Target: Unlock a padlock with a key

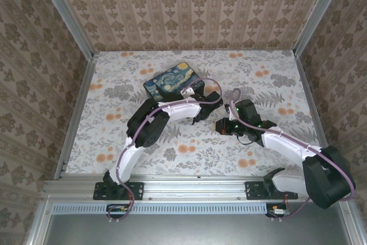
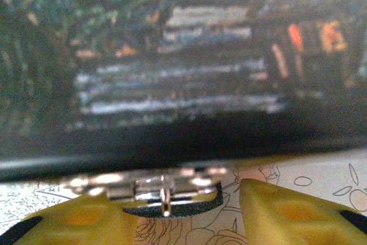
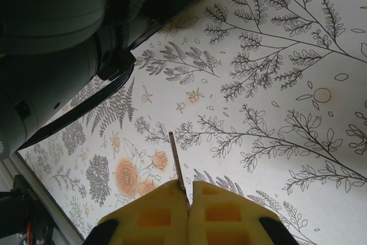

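Yellow fingertips (image 3: 149, 216) of the right gripper (image 3: 189, 199) sit closest to us in the right wrist view, pressed together and pinching the one key (image 3: 176, 162). Its thin silver blade sticks up out of the seam between them, tilted slightly left, above the flower-printed table (image 3: 287, 84). We count two arms, two grippers, one key, one box and one padlock. From above, the right gripper (image 1: 221, 125) hangs over the middle of the table (image 1: 258, 84), just right of the left arm's wrist and a little short of the box (image 1: 175, 77); the key is too small to make out there. In the left wrist view the left gripper (image 2: 183, 205) stands about half spread, one yellow fingertip (image 2: 86, 222) on each side of the shiny metal padlock (image 2: 166, 185). The padlock lies low against the dark painted side of the box (image 2: 172, 84), and it is blurred. The left-hand pad seems to meet the metal, while a gap of table shows before the right-hand pad, so we cannot say that it is gripped.
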`<state>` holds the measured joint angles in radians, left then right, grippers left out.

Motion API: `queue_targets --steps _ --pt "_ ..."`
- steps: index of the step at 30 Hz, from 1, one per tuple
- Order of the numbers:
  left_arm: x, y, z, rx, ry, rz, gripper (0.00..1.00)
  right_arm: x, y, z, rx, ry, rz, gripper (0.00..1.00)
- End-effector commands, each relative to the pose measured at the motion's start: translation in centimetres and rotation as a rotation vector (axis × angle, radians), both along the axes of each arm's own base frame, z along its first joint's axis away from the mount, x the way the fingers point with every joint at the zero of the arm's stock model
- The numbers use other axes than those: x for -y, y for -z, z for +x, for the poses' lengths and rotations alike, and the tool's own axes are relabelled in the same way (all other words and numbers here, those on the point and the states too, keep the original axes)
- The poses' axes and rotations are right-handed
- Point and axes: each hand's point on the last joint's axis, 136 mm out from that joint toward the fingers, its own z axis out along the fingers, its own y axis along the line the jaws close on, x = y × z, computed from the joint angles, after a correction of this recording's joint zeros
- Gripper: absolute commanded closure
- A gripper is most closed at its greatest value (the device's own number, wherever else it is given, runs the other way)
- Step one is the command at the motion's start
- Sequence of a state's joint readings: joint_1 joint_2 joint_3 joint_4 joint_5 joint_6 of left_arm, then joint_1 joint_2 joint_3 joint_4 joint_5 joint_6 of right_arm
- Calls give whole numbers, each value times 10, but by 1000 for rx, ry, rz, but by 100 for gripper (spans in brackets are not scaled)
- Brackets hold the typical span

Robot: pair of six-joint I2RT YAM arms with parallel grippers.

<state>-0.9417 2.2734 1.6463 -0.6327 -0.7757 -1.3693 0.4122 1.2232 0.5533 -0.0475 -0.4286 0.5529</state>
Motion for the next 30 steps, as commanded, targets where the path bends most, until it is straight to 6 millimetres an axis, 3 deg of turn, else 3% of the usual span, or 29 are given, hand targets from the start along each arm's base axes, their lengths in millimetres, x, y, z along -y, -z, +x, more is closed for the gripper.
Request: queue_targets --steps 1,5,9,19,24,30 --pt "-10 -2 5 40 -11 12 50 -3 0 0 5 -11 25 100" --pt "-11 -4 10 52 10 6 52 -3 -1 1 6 -10 29 100" --pt "-12 -6 9 45 20 9 62 -5 -1 1 4 -13 34 100" --pt "-17 -17 -3 -27 163 36 74 -5 1 -4 -4 -26 36 100" --pt "-8 -21 -11 -90 340 -77 77 -3 -1 -10 -4 -39 26 100" --pt "13 -40 -23 -86 580 -298 80 -1 0 -13 -8 -34 26 100"
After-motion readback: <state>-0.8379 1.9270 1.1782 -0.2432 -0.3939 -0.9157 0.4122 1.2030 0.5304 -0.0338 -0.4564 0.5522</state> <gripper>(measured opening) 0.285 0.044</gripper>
